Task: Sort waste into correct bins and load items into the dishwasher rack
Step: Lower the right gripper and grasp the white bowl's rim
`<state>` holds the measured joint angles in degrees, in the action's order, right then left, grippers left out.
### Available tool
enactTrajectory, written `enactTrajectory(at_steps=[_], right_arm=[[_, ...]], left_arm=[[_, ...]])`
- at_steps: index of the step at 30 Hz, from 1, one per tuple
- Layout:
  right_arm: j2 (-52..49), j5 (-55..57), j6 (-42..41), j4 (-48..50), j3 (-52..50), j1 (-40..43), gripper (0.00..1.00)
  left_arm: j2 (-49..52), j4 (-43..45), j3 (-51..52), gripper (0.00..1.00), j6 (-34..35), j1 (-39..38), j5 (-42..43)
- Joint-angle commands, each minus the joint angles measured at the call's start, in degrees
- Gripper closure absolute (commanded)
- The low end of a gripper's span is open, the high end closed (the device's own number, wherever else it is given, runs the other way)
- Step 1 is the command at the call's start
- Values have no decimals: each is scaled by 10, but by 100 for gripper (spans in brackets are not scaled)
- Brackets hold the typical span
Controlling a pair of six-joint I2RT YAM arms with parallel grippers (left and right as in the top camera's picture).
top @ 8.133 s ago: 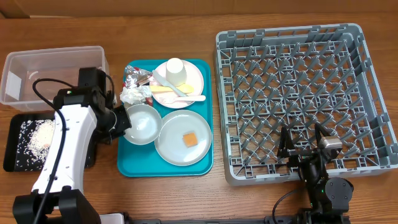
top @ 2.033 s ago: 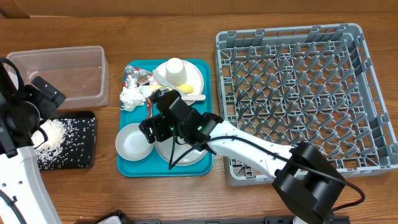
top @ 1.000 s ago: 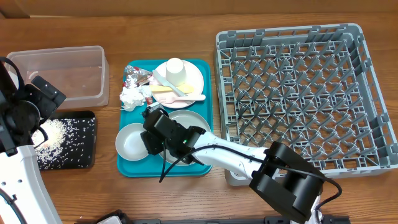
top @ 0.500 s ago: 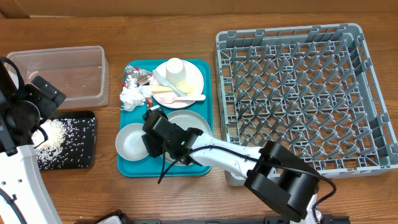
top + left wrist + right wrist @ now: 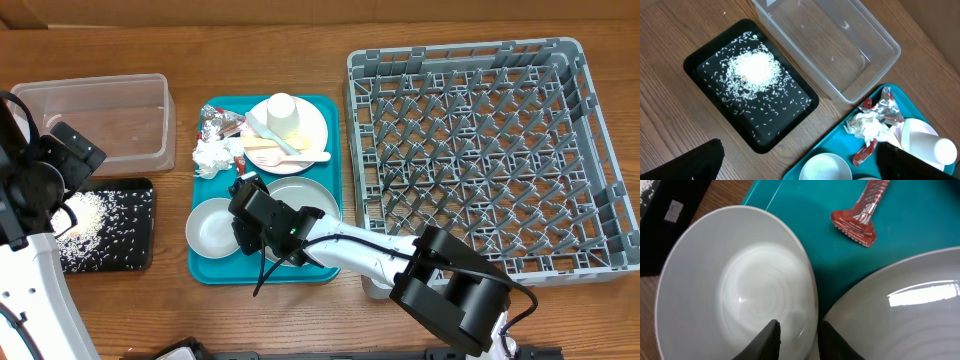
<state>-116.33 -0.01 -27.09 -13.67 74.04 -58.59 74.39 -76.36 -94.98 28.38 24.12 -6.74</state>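
Wood-grain desk (image 5: 300, 50) shows in all three views. From overhead we find the rack (image 5: 480, 150) at 3 o'clock, showing only its own pegs. The tub (image 5: 110, 125) sits at 10 o'clock, with wood visible through its clear floor. Just beside it, at 8 o'clock, the black tray (image 5: 138, 258) holds rice (image 5: 752, 70), heaped near the middle with loose grains scattered around.

Between these and the rack lies the teal tray (image 5: 205, 272). At its 12 o'clock is the pink plate (image 5: 312, 125), carrying the upturned cup (image 5: 283, 110) and the utensils (image 5: 290, 152). At 10 to 11 o'clock we see the foil (image 5: 220, 122) and the napkin (image 5: 210, 157), touching each other. The sachet (image 5: 860, 215) lies on bare teal at 12 o'clock from the bowl (image 5: 208, 228). The bowl rests at the tray's 7 o'clock, and the grey plate (image 5: 310, 195) at 5 o'clock is partly covered by the right arm (image 5: 350, 245).

The right end effector (image 5: 800, 327) is at the bowl's 3 o'clock rim. One finger (image 5: 771, 336) is inside the bowl and the other (image 5: 832, 342) is outside, between bowl and grey plate. Its jaws are closing, with the rim between them.

The left end effector (image 5: 800, 150) hangs high above the black tray and tub. Its fingers (image 5: 690, 160) are spread wide, released and holding nothing.
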Motion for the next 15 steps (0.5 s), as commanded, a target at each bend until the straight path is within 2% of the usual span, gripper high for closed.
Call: enactTrajectory(at_steps=[1,15], right_arm=[[-3,0,-2,-6,28,-2,74],[-3,-1,-2,-50,59,-2,88]], left_arm=[[2,-1,-10,0,3,2,-12],[2,-1,-10,0,3,2,-12]])
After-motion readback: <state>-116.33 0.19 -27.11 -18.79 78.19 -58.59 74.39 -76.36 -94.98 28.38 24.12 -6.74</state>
